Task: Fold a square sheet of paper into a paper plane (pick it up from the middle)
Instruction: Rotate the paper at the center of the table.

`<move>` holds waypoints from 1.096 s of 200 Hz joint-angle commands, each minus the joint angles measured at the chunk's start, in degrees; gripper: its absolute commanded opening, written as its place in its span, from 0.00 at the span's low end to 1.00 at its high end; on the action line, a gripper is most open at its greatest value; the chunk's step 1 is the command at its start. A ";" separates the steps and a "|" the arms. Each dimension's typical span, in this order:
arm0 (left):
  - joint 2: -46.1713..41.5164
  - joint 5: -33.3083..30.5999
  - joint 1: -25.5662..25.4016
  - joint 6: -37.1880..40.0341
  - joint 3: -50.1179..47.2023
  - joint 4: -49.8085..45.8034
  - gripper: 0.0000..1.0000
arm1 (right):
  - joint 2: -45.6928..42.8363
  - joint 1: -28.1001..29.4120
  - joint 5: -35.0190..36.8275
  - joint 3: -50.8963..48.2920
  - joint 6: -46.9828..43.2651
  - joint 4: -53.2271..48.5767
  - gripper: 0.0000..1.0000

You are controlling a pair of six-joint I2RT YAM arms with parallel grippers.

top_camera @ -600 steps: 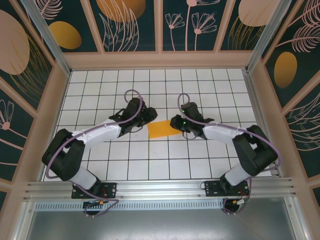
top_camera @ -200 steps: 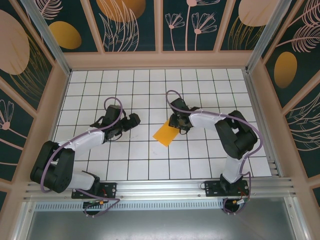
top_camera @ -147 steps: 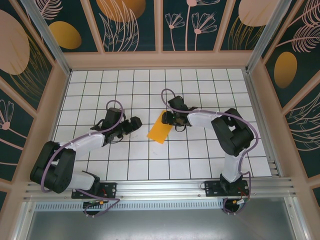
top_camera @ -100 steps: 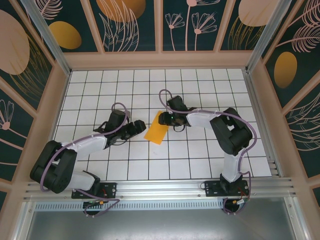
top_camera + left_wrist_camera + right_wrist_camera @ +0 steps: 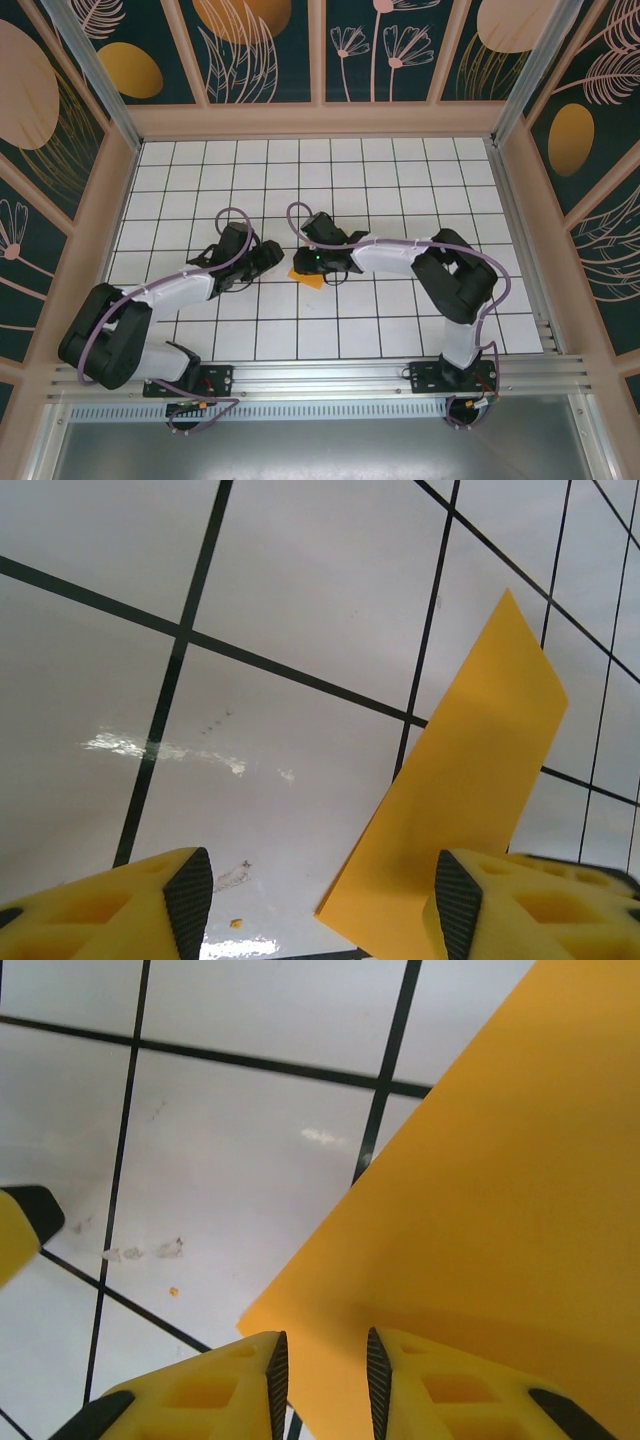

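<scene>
Though mostly hidden from above under the right arm (image 5: 392,256), logged the square sheet of paper (image 5: 306,280) as an orange sliver near scene centre, near corner lying between the wide-spread jaws of the left gripper (image 5: 320,890); found the right gripper (image 5: 322,1350) narrow over the sheet, pinch or not impossible to tell.

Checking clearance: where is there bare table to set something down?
Free: tile rows along the back wall; the strip right of the right arm. Crowded: the middle, where it meets the left arm over the orange paper.
</scene>
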 commanded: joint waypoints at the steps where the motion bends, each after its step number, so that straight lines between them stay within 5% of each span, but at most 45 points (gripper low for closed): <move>1: -1.64 -2.20 0.13 -1.63 0.18 -1.76 0.64 | 1.70 0.18 -1.83 0.49 0.96 -2.67 0.30; 93: 1.60 3.31 -0.20 1.47 2.03 -0.39 0.69 | -5.73 -0.63 6.52 -4.27 -17.52 -13.57 0.26; 166: 3.98 8.77 -3.81 -1.36 2.52 3.15 0.70 | -7.61 -4.93 9.83 -4.18 6.61 -6.58 0.40; 219: 5.70 12.59 -5.19 -3.09 1.56 6.29 0.70 | -4.63 -8.90 3.82 -3.93 7.99 -3.85 0.42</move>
